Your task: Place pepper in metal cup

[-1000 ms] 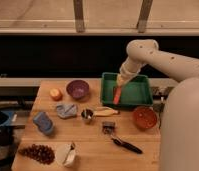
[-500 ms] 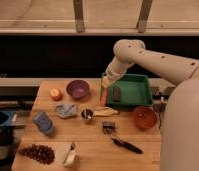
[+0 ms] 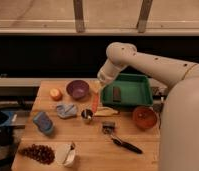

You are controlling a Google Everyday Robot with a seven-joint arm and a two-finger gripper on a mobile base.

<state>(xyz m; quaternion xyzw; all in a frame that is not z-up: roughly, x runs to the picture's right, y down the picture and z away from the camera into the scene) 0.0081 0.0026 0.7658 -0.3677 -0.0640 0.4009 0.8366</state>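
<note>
The two-finger gripper (image 3: 98, 88) at the end of the white robot arm (image 3: 143, 57) was above the wooden table (image 3: 88, 150), between the round purple bowl (image 3: 77, 89) and the green plastic tray (image 3: 135, 82). Its jaws were closed narrowly on the upper end of the slim red-orange pepper (image 3: 95, 103). The pepper was therefore in the air and did not touch the table.

The long axis of the pepper was almost upright, and the pointed end looked down. This was a good posture for the task, because the thin tip could enter first.

The small shiny silver metal cup (image 3: 86, 116) stood upright on the table, lower than the pepper tip and a little toward the side of the crumpled grey-blue cloth (image 3: 66, 110). In the camera view the tip was near the rim of the cup but not over its dark opening. How far the tip stood behind the cup I could not tell from this single view.

In my judgement the carrying step was nearly finished. The coming move needed a short shift toward the cloth side and toward the front edge of the table, then a descent before releasing. A pale yellow elongated object (image 3: 107, 111) lay just beside the cup on the tray side, and the pepper could fall onto it if it was released too early.
</note>
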